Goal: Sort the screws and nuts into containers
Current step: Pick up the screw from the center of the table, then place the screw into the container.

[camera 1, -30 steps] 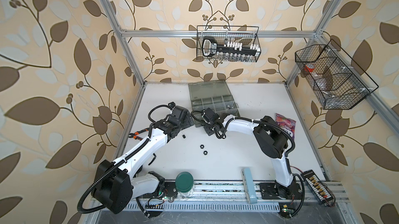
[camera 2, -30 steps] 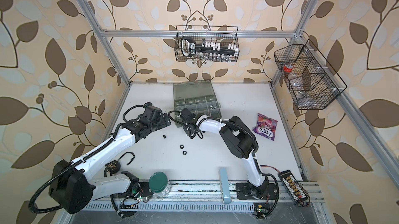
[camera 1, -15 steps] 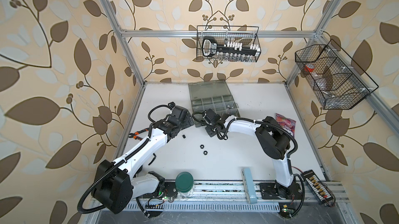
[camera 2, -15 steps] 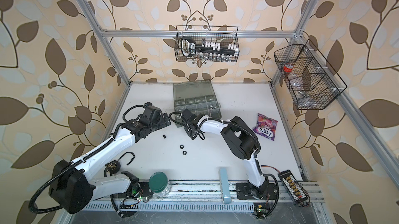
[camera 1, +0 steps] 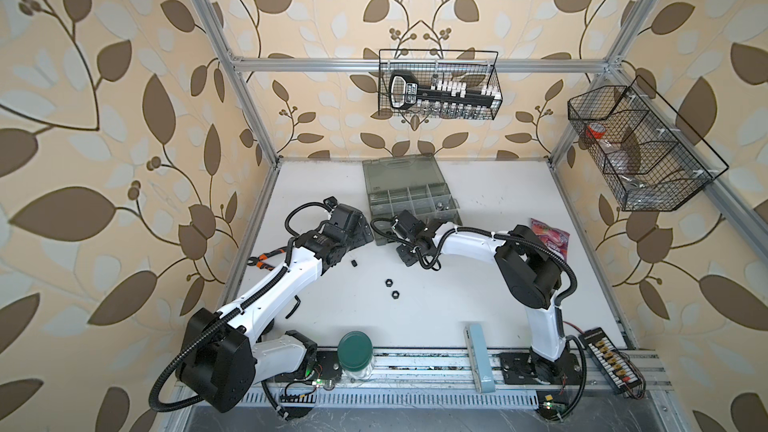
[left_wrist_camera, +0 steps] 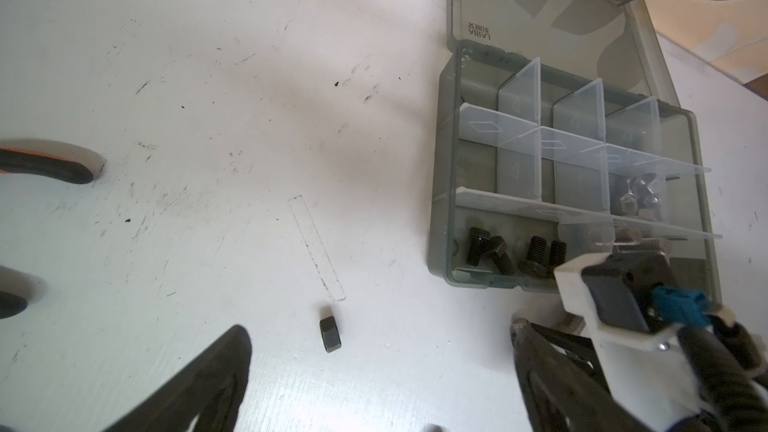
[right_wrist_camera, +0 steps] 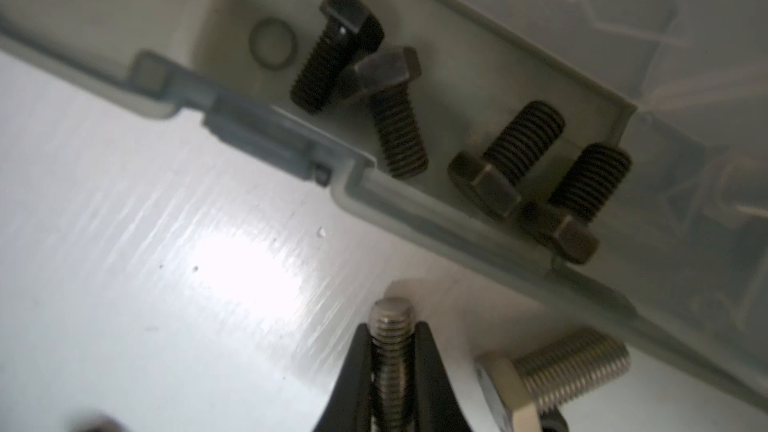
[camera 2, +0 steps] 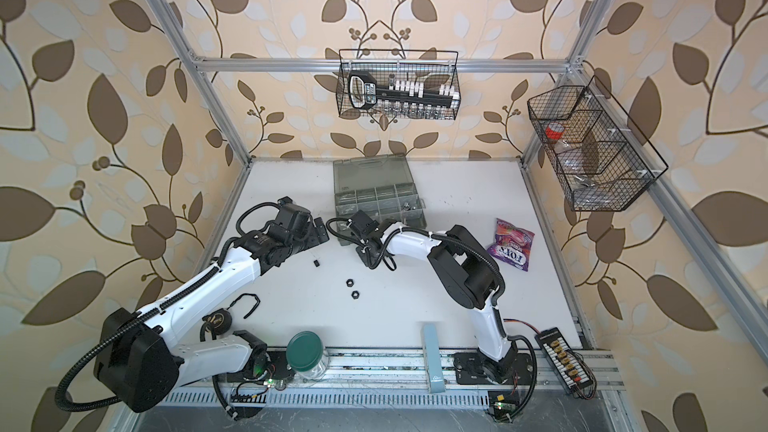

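Silver screw [right_wrist_camera: 390, 351] sits bottom centre of the right wrist frame, just outside the organizer case [right_wrist_camera: 266, 134] wall. The right gripper [right_wrist_camera: 392, 326] has just pinched shut on its threaded shank. So the pick looks made; I'd guess lift and drop into a compartment comes next. Second silver screw [right_wrist_camera: 557, 371] lies just beside it, lower right. Left gripper [left_wrist_camera: 378, 326] is spread wide high above a black nut [left_wrist_camera: 330, 334], lower middle of its frame.

Black screws [right_wrist_camera: 336, 47] in case [right_wrist_camera: 415, 201], silver screw [right_wrist_camera: 390, 346] gripped
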Motion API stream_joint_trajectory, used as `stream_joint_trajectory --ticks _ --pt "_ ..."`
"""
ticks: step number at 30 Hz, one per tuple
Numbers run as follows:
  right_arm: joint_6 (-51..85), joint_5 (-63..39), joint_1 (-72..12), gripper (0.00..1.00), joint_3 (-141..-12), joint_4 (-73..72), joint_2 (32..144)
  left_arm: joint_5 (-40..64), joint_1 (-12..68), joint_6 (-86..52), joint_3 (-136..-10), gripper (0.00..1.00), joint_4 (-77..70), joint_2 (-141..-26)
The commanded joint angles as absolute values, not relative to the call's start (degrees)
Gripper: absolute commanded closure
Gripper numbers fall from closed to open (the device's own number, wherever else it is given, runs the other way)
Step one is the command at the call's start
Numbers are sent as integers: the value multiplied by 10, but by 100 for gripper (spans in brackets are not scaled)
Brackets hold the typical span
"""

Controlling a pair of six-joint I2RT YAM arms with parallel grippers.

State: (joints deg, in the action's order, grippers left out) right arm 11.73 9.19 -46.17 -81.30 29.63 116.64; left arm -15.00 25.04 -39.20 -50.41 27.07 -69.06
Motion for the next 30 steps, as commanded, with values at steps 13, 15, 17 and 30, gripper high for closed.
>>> stream_joint_trajectory --ticks 13,15,17,30 --pt "118 68 -314 100 -824 269 1053 -149 243 -395 -504 1 273 -686" --pt "118 56 -296 100 -829 258 1063 -149 243 -395 -505 1 275 -686" --pt "115 46 -284 100 -832 247 1075 -150 243 -395 -504 1 277 -684" --pt "115 16 -278 100 -846 227 1130 -145 243 -395 -504 1 274 -686"
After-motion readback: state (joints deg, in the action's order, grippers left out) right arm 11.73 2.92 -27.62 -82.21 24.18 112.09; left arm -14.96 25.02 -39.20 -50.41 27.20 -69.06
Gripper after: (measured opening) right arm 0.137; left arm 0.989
